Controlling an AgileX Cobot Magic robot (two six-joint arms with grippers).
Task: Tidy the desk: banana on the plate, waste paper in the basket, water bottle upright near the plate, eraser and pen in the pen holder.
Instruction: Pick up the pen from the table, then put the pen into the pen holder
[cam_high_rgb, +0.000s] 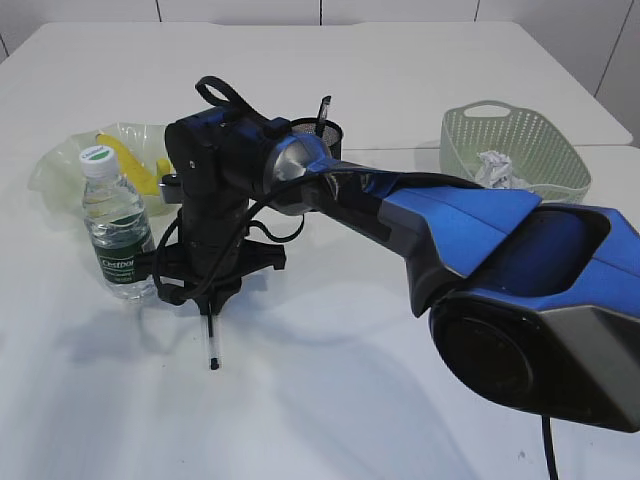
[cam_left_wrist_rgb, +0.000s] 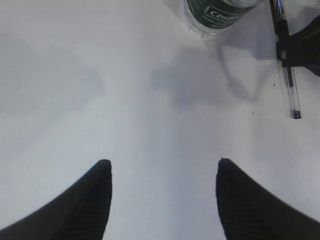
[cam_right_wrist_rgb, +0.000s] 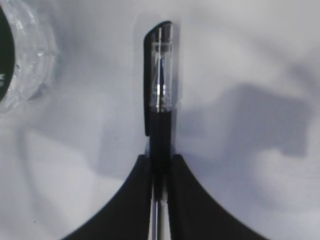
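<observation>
A clear pen with a black cap (cam_high_rgb: 212, 345) lies on the white table; it also shows in the left wrist view (cam_left_wrist_rgb: 291, 87) and the right wrist view (cam_right_wrist_rgb: 160, 75). My right gripper (cam_high_rgb: 208, 308) (cam_right_wrist_rgb: 161, 159) points down and is shut on the pen's barrel. The water bottle (cam_high_rgb: 113, 228) stands upright just left of it, next to the clear plate (cam_high_rgb: 60, 165) that holds the banana (cam_high_rgb: 135, 165). My left gripper (cam_left_wrist_rgb: 163, 165) is open and empty above bare table, short of the bottle (cam_left_wrist_rgb: 220, 12). The eraser is not in view.
A black mesh pen holder (cam_high_rgb: 330, 133) with a thin dark stick in it stands behind my right arm. A green basket (cam_high_rgb: 540, 135) at the back right holds crumpled paper (cam_high_rgb: 497, 168). The right arm's blue body fills the right foreground.
</observation>
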